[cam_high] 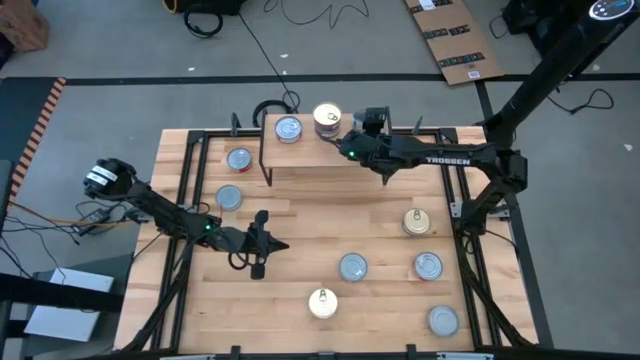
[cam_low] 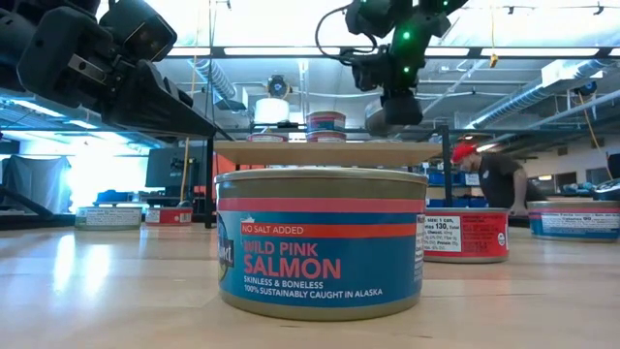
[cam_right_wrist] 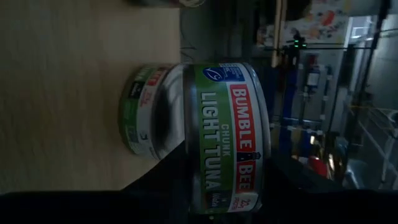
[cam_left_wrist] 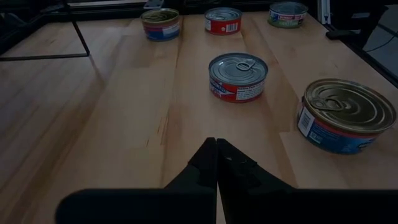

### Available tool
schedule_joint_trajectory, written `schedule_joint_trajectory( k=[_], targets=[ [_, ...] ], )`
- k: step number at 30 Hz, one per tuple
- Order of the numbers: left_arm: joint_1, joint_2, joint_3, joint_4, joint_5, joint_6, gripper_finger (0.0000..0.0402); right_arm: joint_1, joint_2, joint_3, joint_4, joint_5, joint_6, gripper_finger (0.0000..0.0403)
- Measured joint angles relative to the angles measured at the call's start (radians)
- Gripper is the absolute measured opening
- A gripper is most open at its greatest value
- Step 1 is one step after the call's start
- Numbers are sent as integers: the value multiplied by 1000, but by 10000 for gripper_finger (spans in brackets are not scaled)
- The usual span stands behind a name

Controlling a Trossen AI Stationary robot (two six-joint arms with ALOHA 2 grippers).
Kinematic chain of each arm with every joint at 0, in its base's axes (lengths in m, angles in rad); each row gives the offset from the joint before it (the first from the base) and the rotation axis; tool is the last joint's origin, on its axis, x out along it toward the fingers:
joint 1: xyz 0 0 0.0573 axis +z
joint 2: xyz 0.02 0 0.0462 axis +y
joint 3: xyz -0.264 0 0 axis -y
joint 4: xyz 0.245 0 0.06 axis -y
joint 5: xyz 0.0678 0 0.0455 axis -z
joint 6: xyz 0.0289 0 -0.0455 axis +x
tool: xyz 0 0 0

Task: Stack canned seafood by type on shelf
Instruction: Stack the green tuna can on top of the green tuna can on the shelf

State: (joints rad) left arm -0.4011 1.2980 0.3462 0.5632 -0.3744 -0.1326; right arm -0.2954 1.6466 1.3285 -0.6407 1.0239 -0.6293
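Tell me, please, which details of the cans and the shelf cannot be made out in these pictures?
- Low view: the salmon can up close hides most of the space under the shelf and the table behind.
- High view: the can at the right end effector shows only its top; labels are too small.
- Right wrist view: the lower can is half hidden by the light tuna can.

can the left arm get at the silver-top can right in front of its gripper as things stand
Probably yes. The left gripper is shut and low over bare wood, and the silver-top can stands alone ahead with nothing between. It would have to open first. The right gripper is away at the shelf.
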Motion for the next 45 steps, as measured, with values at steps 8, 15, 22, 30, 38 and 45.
schedule_joint_trajectory(
  k=[8,15,22,30,38,45],
  targets=[
    [0,0,0,0,0,-2,6,-44,1,0,-1,-39,-26,146],
    [0,0,0,0,0,-2,6,-68,1,1,5,-66,-26,157],
    [0,0,0,0,0,-3,6,-70,1,1,12,-116,-25,195],
    [0,0,0,0,0,-9,6,-70,2,1,27,-139,-37,217],
    [0,0,0,0,1,-10,6,-75,2,1,28,-162,-2,236],
    [0,0,0,0,1,-11,6,-99,2,1,41,-214,34,240]
  ],
)
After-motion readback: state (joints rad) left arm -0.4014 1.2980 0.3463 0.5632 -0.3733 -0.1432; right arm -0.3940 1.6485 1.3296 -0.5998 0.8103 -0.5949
